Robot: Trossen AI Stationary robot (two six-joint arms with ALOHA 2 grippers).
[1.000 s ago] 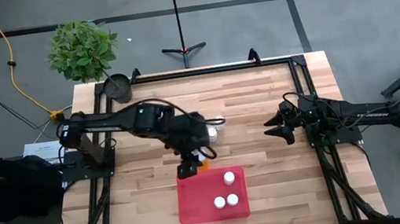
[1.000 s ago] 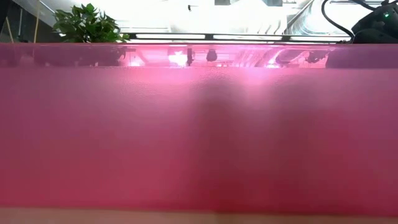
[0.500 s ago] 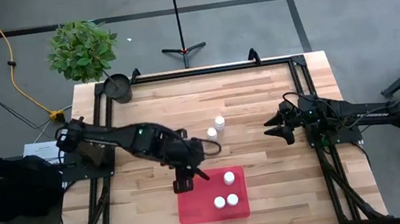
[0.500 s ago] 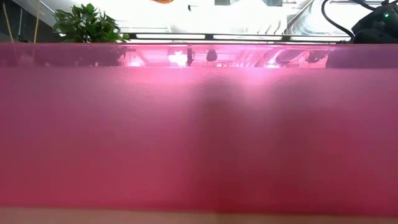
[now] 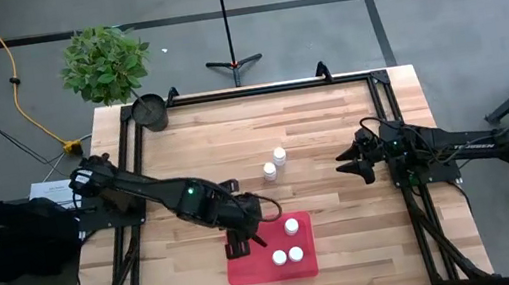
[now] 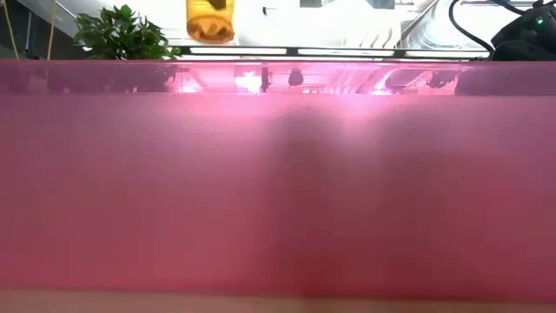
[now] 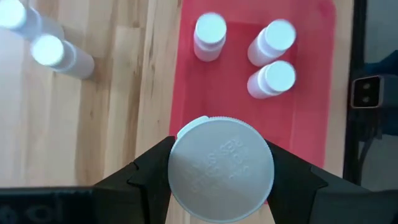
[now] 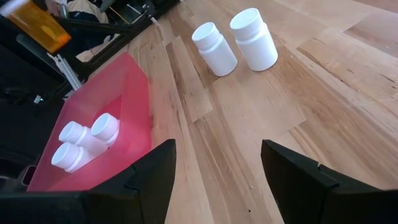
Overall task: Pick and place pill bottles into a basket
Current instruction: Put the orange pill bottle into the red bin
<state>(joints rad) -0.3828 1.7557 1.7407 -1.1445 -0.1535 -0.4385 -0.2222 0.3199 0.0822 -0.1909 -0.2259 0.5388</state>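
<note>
My left gripper [image 5: 245,237] is shut on an amber pill bottle with a white cap [image 7: 221,168], above the left end of the red basket [image 5: 253,266]. The bottle's amber body shows above the basket's wall in the low view [image 6: 210,19] and in the right wrist view [image 8: 40,28]. Three white bottles [image 5: 291,226] [image 5: 278,257] [image 5: 296,253] stand on the basket's floor. Two more white bottles [image 5: 269,170] [image 5: 279,155] stand on the table beyond it. My right gripper [image 5: 346,164] waits open at the table's right. My left gripper pinches the bottle between its two fingers [image 7: 146,177], one on each side of it at the rim of the white cap [image 7: 177,140]. The fingers come from above, pointing down. The bottle hangs upright below them, lifted clear over the basket's left end.
The basket's near wall [image 6: 278,174] fills most of the low view. A small dark round pot [image 5: 149,110] stands at the table's far left corner, a leafy plant [image 5: 104,62] growing out of it. Black frame rails [image 5: 257,90] run along the table's edges.
My left gripper has carried the amber bottle toward the table's near edge, from near the two standing white bottles to above the basket's left end. It has also come down: the bottle's lower part now shows at the top of the low view.
</note>
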